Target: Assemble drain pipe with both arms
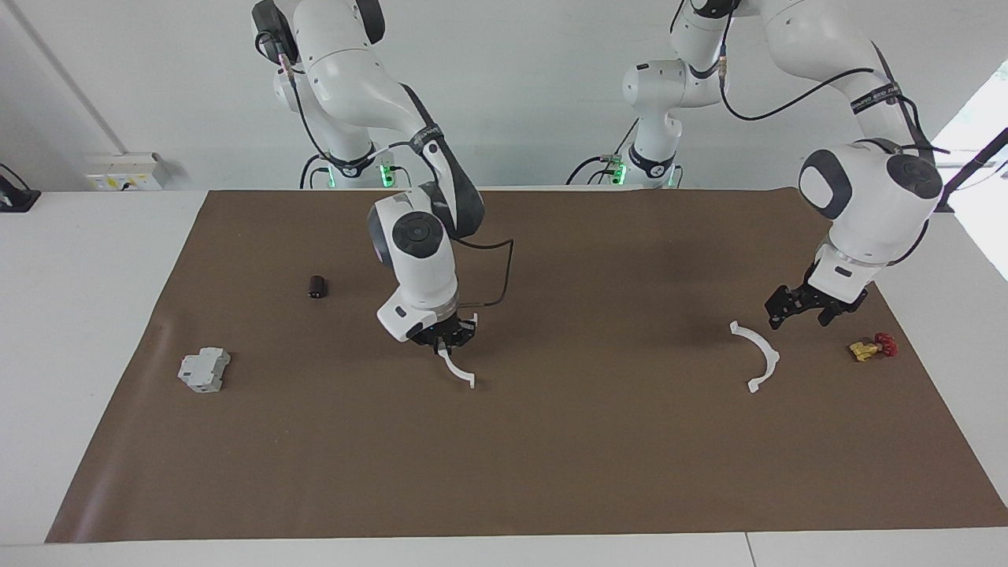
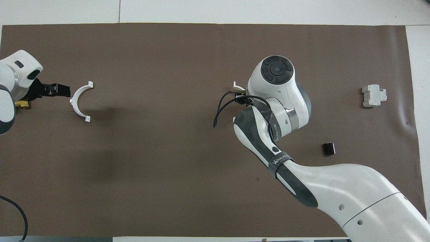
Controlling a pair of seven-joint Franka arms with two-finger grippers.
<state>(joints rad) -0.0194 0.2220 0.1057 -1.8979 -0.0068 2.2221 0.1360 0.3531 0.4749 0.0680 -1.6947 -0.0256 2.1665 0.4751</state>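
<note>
The drain pipe lies in two white half-circle arcs. One arc (image 1: 459, 370) hangs from my right gripper (image 1: 447, 341), which is shut on its middle over the middle of the brown mat; the arc is at or just above the mat. In the overhead view only the ends of this arc (image 2: 237, 87) show past the right wrist. The other arc (image 1: 760, 356) (image 2: 79, 101) lies flat toward the left arm's end. My left gripper (image 1: 802, 309) (image 2: 57, 90) hangs open, low over the mat, between that arc and the valve, holding nothing.
A small red-and-yellow valve (image 1: 872, 346) lies beside the loose arc, toward the mat's edge. A grey boxy block (image 1: 203, 370) (image 2: 373, 95) and a small dark cylinder (image 1: 316, 286) (image 2: 329, 149) sit toward the right arm's end. The brown mat (image 1: 598, 457) covers the table.
</note>
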